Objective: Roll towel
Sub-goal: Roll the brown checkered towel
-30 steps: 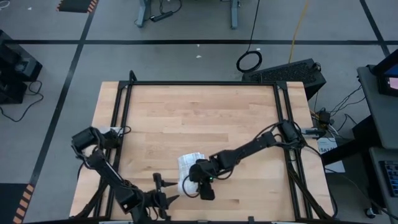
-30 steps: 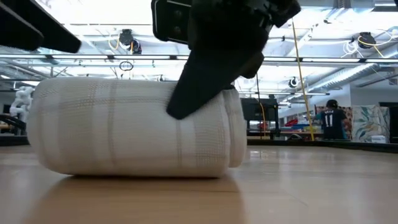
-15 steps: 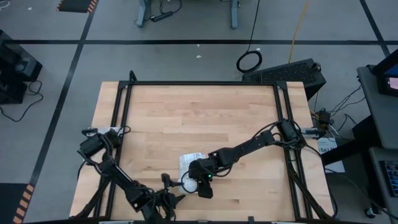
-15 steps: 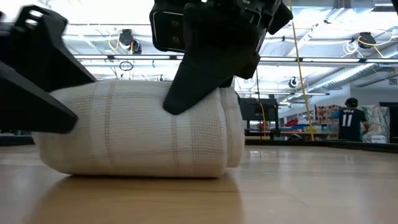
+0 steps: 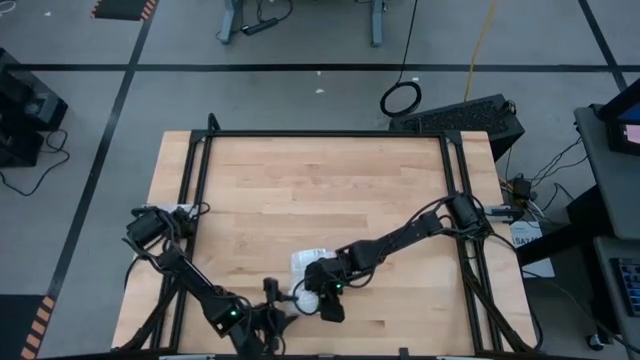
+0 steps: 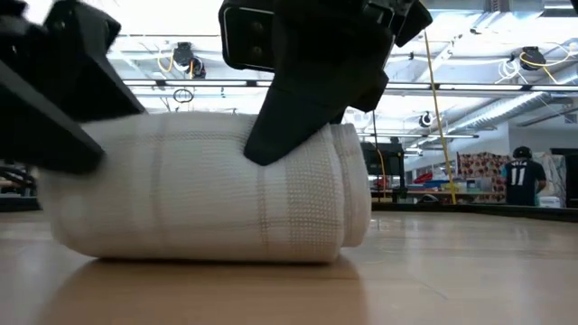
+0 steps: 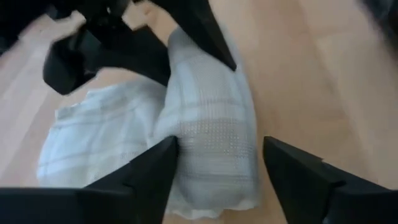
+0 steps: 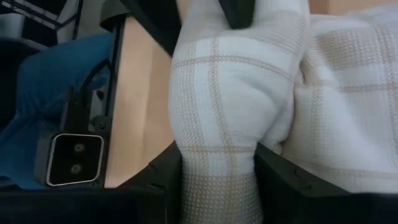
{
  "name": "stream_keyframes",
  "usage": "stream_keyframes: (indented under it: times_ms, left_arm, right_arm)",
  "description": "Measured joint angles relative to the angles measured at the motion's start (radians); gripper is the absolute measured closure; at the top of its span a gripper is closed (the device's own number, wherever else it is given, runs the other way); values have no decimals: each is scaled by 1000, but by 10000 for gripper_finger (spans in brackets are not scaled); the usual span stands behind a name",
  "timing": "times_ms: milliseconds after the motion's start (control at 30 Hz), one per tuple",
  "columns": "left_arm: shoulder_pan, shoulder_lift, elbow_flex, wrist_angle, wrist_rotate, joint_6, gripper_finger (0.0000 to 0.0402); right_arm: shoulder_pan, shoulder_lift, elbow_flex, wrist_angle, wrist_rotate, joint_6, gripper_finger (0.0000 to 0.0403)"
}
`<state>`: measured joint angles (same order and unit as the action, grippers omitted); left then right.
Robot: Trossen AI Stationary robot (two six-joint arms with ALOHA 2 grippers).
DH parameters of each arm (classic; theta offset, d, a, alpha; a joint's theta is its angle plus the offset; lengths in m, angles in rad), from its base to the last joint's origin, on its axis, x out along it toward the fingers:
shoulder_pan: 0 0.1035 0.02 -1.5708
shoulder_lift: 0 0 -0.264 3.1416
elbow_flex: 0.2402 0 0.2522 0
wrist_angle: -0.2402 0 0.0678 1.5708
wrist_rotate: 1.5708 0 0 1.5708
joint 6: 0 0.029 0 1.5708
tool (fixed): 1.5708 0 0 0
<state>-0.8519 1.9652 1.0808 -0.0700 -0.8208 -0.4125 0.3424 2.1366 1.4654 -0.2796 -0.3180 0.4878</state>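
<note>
Towel [image 6: 199, 199]: white, faint grid of checks. Counter [image 5: 320, 190]: light wood grain, black frame. Both pincers: black. Floor: grey, black lines.

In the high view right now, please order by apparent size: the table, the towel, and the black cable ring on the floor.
1. The table, by far the largest.
2. The towel, though the right hand hides part of it.
3. The cable ring.
</note>
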Motion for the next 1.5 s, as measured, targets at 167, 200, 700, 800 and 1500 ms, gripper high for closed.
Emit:
stream_keyframes:
  times_ms: [167,200,700,800,1500]
  left_arm:
    - [1,-15,1,1,-29,11,102]
    - [9,-14,1,3,-3,11,98]
    - [94,2,1,-30,205,-128,246]
    - [113,2,1,-44,242,-174,272]
    - [138,-30,-2,-43,370,-506,266]
  right_arm:
    - [1,2,0,9,-4,-2,264]
    - [1,2,0,11,-4,-3,264]
    - [5,1,1,2,14,-22,254]
    - [17,-18,0,-22,87,-64,226]
    - [377,-37,-2,-147,993,-288,95]
